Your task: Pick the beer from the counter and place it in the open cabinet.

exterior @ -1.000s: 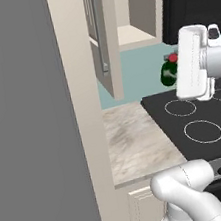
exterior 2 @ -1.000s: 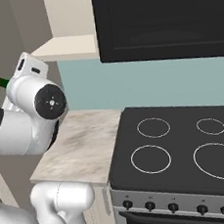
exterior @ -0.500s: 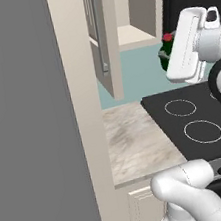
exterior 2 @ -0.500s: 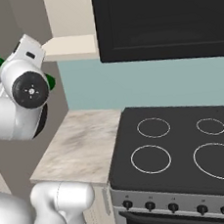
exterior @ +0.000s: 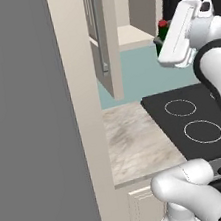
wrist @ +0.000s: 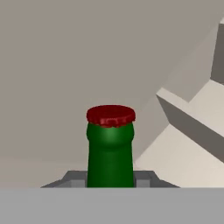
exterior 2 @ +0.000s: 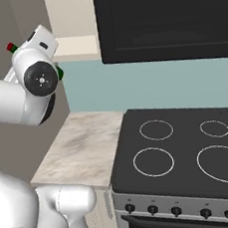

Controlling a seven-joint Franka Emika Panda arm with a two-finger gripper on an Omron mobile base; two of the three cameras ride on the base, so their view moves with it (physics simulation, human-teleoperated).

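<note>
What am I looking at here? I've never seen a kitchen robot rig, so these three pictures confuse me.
It is a rendered kitchen with a white robot arm on a driving base. Two pictures come from cameras on that base, behind the arm to its left and right. The third looks along the hand itself. The gripper is shut on the beer, a green bottle with a red cap, raised near the open cabinet. Below lie the counter of marbled stone and a black stovetop.
</note>
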